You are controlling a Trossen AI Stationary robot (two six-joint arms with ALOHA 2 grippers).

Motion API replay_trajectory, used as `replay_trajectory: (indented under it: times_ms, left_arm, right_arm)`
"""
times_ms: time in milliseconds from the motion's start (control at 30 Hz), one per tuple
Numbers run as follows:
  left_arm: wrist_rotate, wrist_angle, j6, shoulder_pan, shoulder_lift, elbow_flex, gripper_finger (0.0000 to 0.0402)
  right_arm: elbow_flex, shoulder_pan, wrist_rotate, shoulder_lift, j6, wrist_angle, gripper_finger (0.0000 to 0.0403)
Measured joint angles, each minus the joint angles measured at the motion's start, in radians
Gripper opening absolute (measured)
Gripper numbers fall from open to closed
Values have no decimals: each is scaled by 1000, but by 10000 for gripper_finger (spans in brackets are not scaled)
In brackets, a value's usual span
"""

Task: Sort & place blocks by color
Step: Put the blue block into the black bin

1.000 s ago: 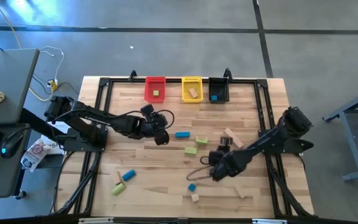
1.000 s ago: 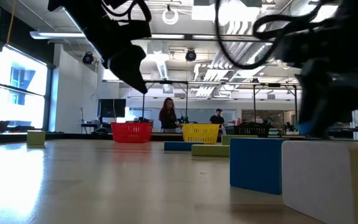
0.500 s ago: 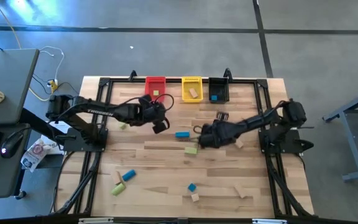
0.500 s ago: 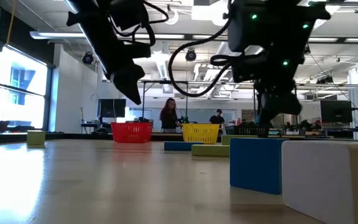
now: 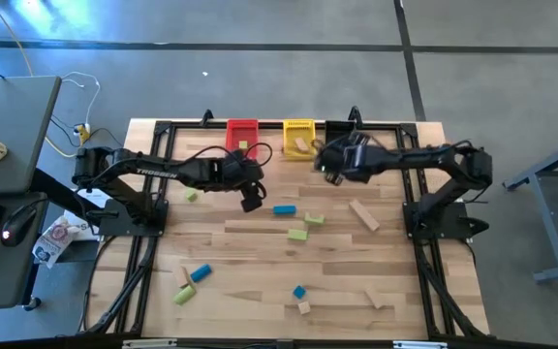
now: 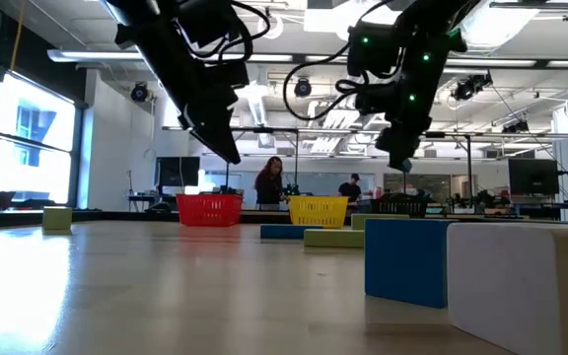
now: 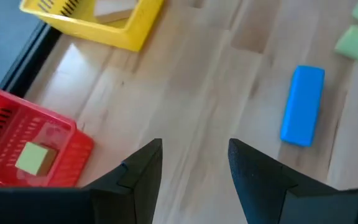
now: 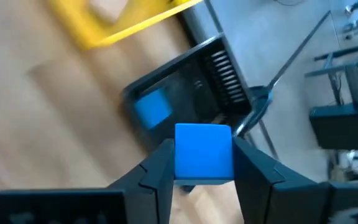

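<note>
My right gripper [image 5: 325, 165] hangs in the air just in front of the black bin [image 5: 341, 142], shut on a small blue cube [image 8: 204, 152]. A blue block [image 8: 152, 107] lies inside that bin. My left gripper [image 5: 251, 201] hovers open and empty over the table in front of the red bin [image 5: 242, 138], which has a green block [image 7: 34, 158] in it. A blue bar [image 5: 284, 208], green blocks [image 5: 314, 220] and a tan bar [image 5: 363, 214] lie flat on the table's middle. More blocks [image 5: 201, 273] lie nearer the front edge. My right gripper pinches the blue cube between its two fingers [image 8: 157, 171], one on each of two opposite side faces [image 8: 182, 155]. The arm reaches in from the table's right side. The cube is lifted clear of the table, above the boards in front of the black bin.
The yellow bin [image 5: 299, 138] with a tan block [image 7: 114, 7] stands between the red and black bins at the far edge. A black frame [image 5: 153, 174] borders the table. Both arms show dark in the low view [image 6: 205, 89]; people stand far behind.
My right gripper has travelled from the near-right part of the table toward the far edge and risen, carrying the blue cube up to the black bin. My left gripper has stayed in front of the red bin, shifting only a little.
</note>
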Motion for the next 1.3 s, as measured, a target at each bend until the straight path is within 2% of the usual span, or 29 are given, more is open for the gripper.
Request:
replay_trajectory:
  times_ms: [100, 333, 633, 967, 1300]
  left_arm:
    - [-3, -41, 1, -3, 0, 0, 168]
    - [-60, -231, -94, 11, 0, 0, 168]
    - [-72, -521, -238, 18, 0, 0, 168]
    - [-72, -783, -364, 18, 0, 0, 168]
    - [1, -873, -428, 18, 0, 0, 168]
  right_arm:
    - [0, -81, -48, -23, -33, 77, 113]
    - [-1, -256, -273, -21, -38, 248, 113]
    - [-2, -393, -431, 59, 14, 270, 113]
    - [-3, -408, -454, 135, 17, 276, 118]
    - [-3, -408, -450, 140, -2, 282, 159]
